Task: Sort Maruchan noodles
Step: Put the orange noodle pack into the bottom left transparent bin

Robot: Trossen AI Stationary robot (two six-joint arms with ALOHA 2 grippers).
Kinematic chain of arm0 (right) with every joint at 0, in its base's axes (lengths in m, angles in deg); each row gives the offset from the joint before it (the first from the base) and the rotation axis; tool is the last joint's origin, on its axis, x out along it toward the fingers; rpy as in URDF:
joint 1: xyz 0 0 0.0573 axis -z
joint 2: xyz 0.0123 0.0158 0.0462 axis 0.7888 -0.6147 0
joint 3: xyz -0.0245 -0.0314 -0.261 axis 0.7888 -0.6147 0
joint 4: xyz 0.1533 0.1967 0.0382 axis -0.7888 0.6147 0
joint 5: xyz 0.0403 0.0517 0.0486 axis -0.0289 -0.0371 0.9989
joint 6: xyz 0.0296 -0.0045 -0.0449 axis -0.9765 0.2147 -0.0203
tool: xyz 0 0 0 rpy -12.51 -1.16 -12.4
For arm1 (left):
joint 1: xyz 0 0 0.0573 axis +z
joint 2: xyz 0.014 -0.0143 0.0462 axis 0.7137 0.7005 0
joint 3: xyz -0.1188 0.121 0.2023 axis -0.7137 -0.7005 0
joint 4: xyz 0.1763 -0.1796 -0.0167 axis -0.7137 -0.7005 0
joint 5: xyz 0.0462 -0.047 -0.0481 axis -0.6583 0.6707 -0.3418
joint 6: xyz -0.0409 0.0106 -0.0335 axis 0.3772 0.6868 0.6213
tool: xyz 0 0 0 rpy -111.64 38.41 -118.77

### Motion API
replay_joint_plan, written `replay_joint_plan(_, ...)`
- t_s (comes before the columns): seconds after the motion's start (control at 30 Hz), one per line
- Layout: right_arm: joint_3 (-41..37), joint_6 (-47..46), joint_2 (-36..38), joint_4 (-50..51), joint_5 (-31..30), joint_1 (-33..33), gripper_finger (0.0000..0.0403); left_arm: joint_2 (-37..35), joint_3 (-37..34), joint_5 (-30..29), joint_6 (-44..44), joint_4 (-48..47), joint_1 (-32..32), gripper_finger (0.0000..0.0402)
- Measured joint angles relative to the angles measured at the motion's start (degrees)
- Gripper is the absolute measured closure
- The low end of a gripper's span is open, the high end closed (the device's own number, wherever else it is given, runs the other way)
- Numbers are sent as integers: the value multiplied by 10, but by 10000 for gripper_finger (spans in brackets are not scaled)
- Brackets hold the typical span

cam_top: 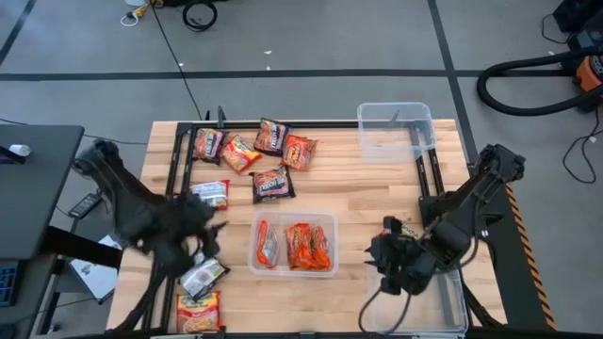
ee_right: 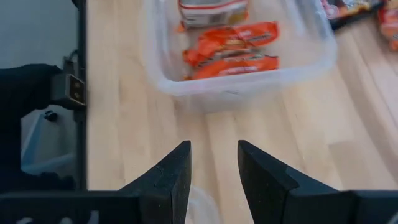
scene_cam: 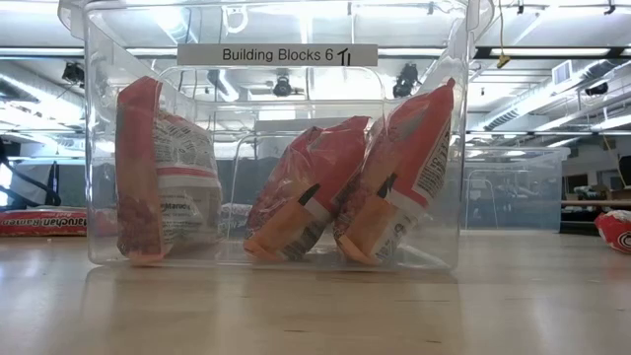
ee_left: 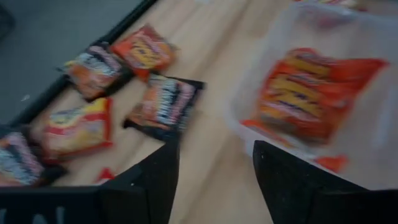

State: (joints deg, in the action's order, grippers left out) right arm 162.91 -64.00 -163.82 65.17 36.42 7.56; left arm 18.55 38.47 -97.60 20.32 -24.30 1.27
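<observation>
With three Maruchan noodles (cam_top: pixel 294 247) in the centre bin (cam_top: pixel 328 221) and more loose beyond it, I hover both grippers, fingers (ee_left: pixel 155 180) spread and empty, over crinkly, slippery-looking packets best pinched across their flat faces

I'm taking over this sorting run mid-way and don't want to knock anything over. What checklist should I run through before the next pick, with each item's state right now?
1. Left gripper empty: ok, its fingers stand apart with nothing between them.
2. Right gripper empty: ok, only bare table shows between its fingers.
3. Centre bin upright and taking packets: ok, orange packets and a silver-white packet stand inside it.
4. Far bin ready: ok, upright; no packets show in it.
5. Loose packets within reach: ok, a dark packet lies flat, apart from the others.
6. Packets at the table's near left corner: ok, two are in plain view.
</observation>
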Motion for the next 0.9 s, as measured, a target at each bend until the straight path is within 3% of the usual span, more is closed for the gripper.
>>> replay_joint_plan(0.23,0,75,23,19,11,55,266,-46,-1,94,-310,118,241,180)
replay_joint_plan(0.47,-3,111,5,16,-15,84,266,-12,-2,294,-587,335,471,179)
replay_joint_plan(0.57,-12,110,1,14,-15,94,266,26,-2,350,-644,419,538,179)
replay_joint_plan(0.7,-17,120,3,26,12,121,266,87,-2,362,-700,483,597,179)
replay_joint_plan(0.8,-17,156,12,35,45,152,266,127,-1,378,-686,513,640,179)
replay_joint_plan(0.9,-17,205,26,48,69,187,266,167,0,459,-623,528,698,179)
